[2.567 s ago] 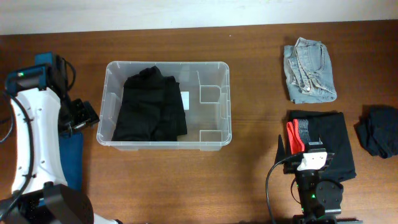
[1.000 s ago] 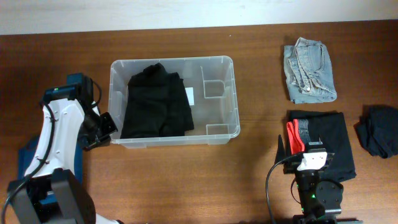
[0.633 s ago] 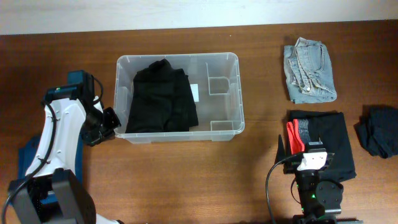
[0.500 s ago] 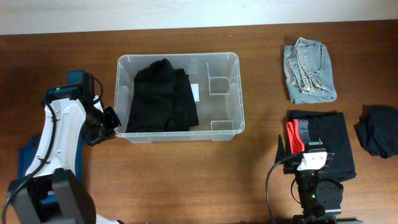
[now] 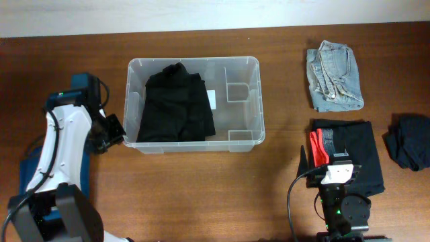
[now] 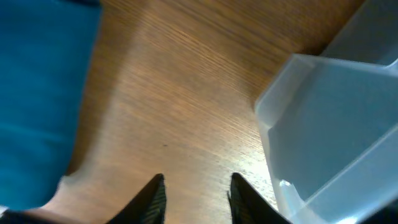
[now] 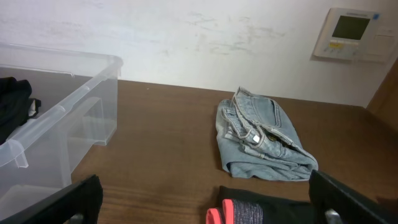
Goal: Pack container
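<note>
The container (image 5: 254, 101), a clear plastic bin, stands left of the table's middle with a black folded garment (image 5: 176, 104) and a white label (image 5: 212, 99) inside. My left gripper (image 5: 115, 129) sits just off the bin's left wall near its front corner. In the left wrist view the gripper (image 6: 198, 180) stands open over bare wood, with the container corner (image 6: 329, 124) just to its right. My right gripper (image 7: 204, 180) is wide open and holds nothing. It hovers by a black garment with a pink band (image 7: 249, 213), also in the overhead view (image 5: 349, 151).
Folded jeans (image 5: 334, 84) lie at the back right, and a dark bundle (image 5: 408, 141) lies at the far right edge. A blue cloth (image 5: 30, 175) lies under the left arm; the left wrist view shows it (image 6: 37, 93) too. A wall panel (image 7: 351, 31) hangs behind the table.
The container has slid a little to the right and away, with the left gripper at its left wall. The left gripper has since eased back slightly. The right arm has not moved.
</note>
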{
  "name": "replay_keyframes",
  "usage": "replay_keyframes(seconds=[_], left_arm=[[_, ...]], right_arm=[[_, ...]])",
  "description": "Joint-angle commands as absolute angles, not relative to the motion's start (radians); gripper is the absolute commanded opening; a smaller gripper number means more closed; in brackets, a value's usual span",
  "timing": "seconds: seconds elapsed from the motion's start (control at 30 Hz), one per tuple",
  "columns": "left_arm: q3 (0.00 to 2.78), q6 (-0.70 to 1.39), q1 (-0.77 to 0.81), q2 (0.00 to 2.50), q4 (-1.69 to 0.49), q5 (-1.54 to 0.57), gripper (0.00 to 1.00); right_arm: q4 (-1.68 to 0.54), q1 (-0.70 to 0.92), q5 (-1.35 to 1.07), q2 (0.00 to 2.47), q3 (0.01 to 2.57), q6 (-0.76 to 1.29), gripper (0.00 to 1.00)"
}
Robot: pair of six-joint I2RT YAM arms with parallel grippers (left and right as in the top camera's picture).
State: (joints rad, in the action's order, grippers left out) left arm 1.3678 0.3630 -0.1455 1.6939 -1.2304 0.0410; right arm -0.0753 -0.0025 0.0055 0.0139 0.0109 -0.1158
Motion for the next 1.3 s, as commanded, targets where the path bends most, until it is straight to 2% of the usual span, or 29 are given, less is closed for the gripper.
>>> replay_keyframes(seconds=[0.0, 0.3, 0.33, 0.37, 0.73, 1.07, 1.27], left_arm=[[1.460, 0.365, -0.178, 1.678, -1.264, 0.103, 0.37], [1.691, 0.364, -0.315, 1.658, -1.473, 0.103, 0.40], [1.700, 0.353, -0.329, 1.649, -1.486, 0.102, 0.54], [1.706, 0.342, -0.347, 1.634, -1.496, 0.103, 1.00], [1.706, 0.343, -0.472, 1.389, -1.483, 0.064, 1.00], [1.677, 0.321, -0.431, 1.084, -1.535, 0.077, 1.00], [1.573, 0.297, -0.381, 0.899, -1.488, 0.122, 1.00]], right_arm=[[-0.081, -0.009, 0.011, 0.004, 0.006, -0.120, 0.98], [-0.081, -0.009, 0.011, 0.004, 0.006, -0.120, 0.99], [-0.081, -0.009, 0.011, 0.004, 0.006, -0.120, 0.98], [-0.081, -0.009, 0.011, 0.004, 0.006, -0.120, 0.98], [-0.081, -0.009, 0.011, 0.004, 0.006, -0.120, 0.98], [-0.081, -0.009, 0.011, 0.004, 0.006, -0.120, 0.98], [-0.081, -0.009, 0.011, 0.004, 0.006, -0.120, 0.98]])
